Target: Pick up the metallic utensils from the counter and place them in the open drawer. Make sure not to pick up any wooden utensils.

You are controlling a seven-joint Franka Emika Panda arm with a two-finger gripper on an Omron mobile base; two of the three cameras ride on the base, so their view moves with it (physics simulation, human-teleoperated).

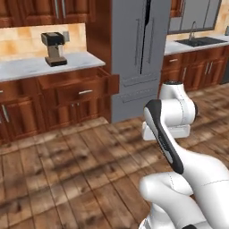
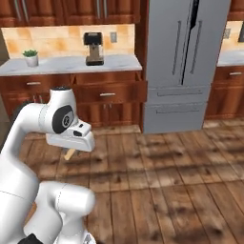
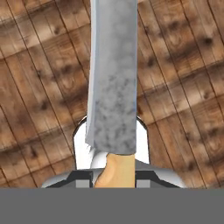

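Nearest the lens in the hand view, a knife (image 3: 113,87) with a mottled grey blade and a short tan handle rises from the bottom centre to the top edge of the frame, over brown plank floor (image 3: 183,87). Its handle sits at the gripper (image 3: 114,177), whose jaws are clenched on it, narrowly parted; the fingertips themselves are hard to make out. In the right base view, a tan end of what is probably the same handle pokes out below the white hand at centre left. Beyond the arm, bare floorboards fill the middle of both base views, with nothing standing between the hand and the cabinets. Farther back, the open drawer (image 1: 80,87) juts from the reddish-brown cabinet row, at left centre of the left base view. Above it, a narrow marble top (image 1: 27,67) bears a brown coffee machine (image 1: 53,48). A small potted plant (image 2: 31,57) stands at upper left of the right base view. Grey refrigerator doors (image 2: 186,57) stand just beside the drawer, toward the right.
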